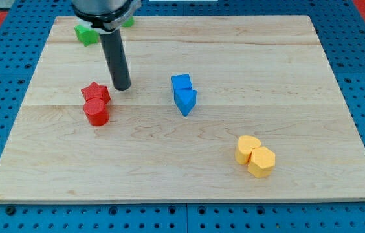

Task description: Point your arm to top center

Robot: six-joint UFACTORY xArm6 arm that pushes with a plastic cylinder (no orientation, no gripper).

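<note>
My tip (pixel 122 87) rested on the wooden desk (pixel 286 77) in its left half, nearer the top edge than the bottom, just to the right of the red star-shaped block (pixel 96 92) and apart from it by a thin gap. The arm carried no claw, only the dark rod, so there was nothing to open or close. A red cylinder (pixel 96 112) touched the star on its bottom side. Near the desk's middle a blue cube (pixel 181 83) sat against a blue triangular block (pixel 186 101) just below it. Toward the bottom-right corner a yellow heart-shaped block (pixel 247 148) touched a yellow hexagonal block (pixel 261 162). By the top-left corner stood a green block (pixel 86 33), its shape unclear, and a second green piece (pixel 129 21) peeked out behind the rod's housing. The top centre of the desk lay well to the upper right of my tip
</note>
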